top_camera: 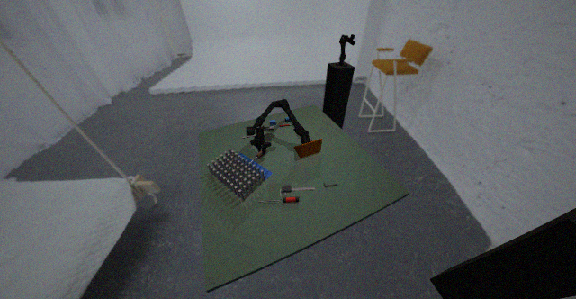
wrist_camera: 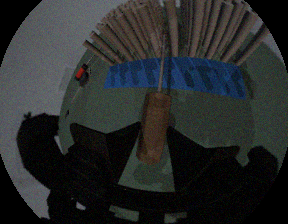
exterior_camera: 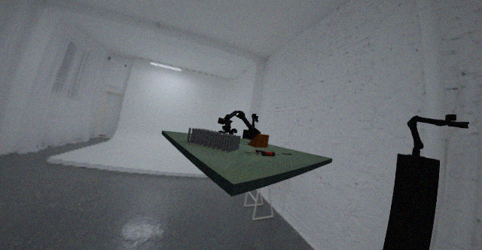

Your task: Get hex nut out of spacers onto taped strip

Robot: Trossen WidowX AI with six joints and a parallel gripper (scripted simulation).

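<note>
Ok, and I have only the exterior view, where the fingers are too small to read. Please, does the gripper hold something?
Observer: Yes, the gripper is shut on a brown handle.

Operator: Thank you. And where does its shaft go, please?

Observer: The shaft passes above the blue tape toward the spacers; how deep, I cannot tell.

Operator: Understood. Is there also something behind the arm, which I cannot see?

Observer: Yes, two small blue things show there in the top view.
</note>
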